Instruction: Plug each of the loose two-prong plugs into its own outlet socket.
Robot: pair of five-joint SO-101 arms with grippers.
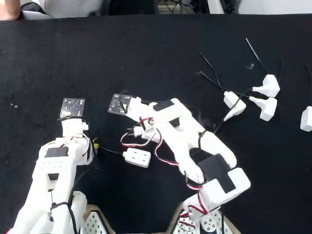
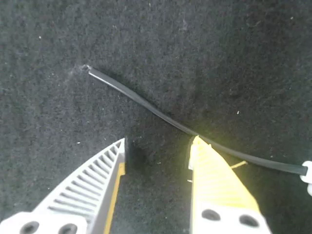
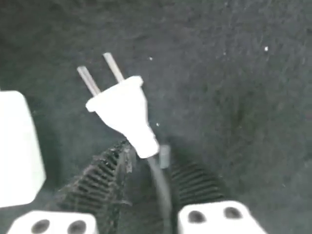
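Near the middle of the counter (image 1: 156, 53): white outlet block (image 1: 136, 157) lying flat, its black cord (image 2: 146, 105) running off to the left.
right gripper (image 3: 146, 156): clamped on the tail of a two-prong plug (image 3: 122, 109), right where the wire comes out. Both prongs stick out free. The plug is just beside the block on its far side, not touching it.
left gripper (image 2: 156, 156): fingers apart, nothing held, low over the block's cord. One tip looks like it's touching the cord.
spare plugs (image 1: 267, 87): a little bunch of white ones way off on the far right, well apart from the block.
step in hand: my guess is lining up the first plug with a socket. Can't see anything plugged in yet.
next move: the prongs don't look squared to the block, so turn the plug to face the slots, then push straight in. That block looks light and will probably skid, so the left gripper should likely pin it or its cord first.
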